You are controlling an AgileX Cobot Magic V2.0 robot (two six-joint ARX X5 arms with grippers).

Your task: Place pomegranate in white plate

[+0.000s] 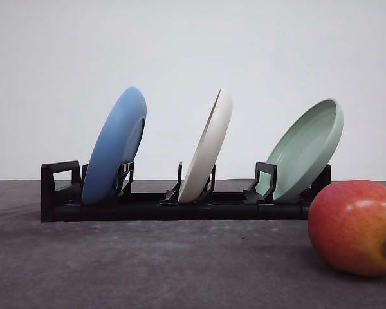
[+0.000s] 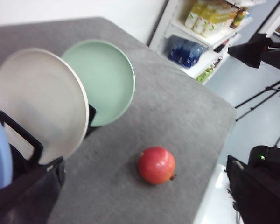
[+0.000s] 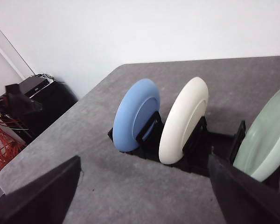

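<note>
The pomegranate, red fading to yellow-orange, lies on the grey table at the front right, its dark calyx pointing right. In the left wrist view the pomegranate sits alone on the tabletop, just beyond the open left gripper, which holds nothing. The white plate stands on edge in the middle slot of a black rack. The left wrist view shows the white plate face-on. My right gripper is open and empty, facing the white plate from a short distance.
A blue plate leans in the rack's left slot and a pale green plate in the right slot. The table's edge and corner lie beyond the pomegranate, with store shelves and tripods past it. Cables and equipment sit off the table.
</note>
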